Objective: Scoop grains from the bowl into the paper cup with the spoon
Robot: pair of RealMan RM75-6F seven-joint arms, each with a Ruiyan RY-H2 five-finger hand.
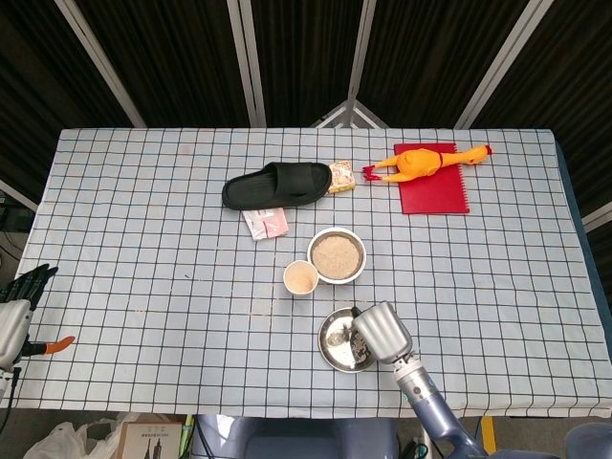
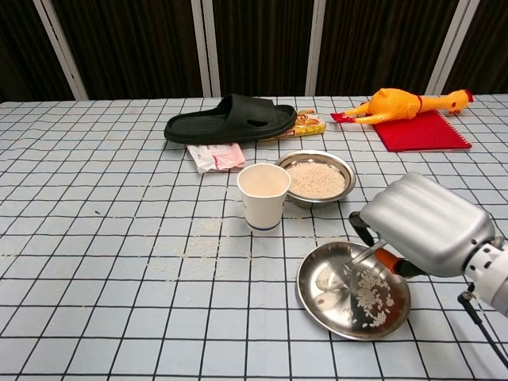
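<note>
A steel bowl [image 1: 337, 255] [image 2: 316, 178] full of grains sits mid-table. The paper cup [image 1: 300, 277] [image 2: 263, 194] stands just to its front left, with grains inside. My right hand [image 1: 382, 333] [image 2: 425, 225] grips the spoon [image 2: 361, 258] by its metal handle. It hovers low over the right side of a flat steel plate [image 1: 335, 349] [image 2: 349, 317], in front of the bowl. The spoon's tip dips into that plate among loose grains. My left hand [image 1: 26, 283] shows at the far left table edge, fingers apart, holding nothing.
A black slipper [image 1: 277, 184] [image 2: 230, 117], a pink packet [image 1: 265, 223] and a yellow snack pack [image 1: 341, 177] lie behind the bowl. A rubber chicken [image 1: 426, 163] rests on a red notebook [image 1: 432, 189] at the back right. Spilled grains [image 2: 194, 250] dot the cloth by the cup.
</note>
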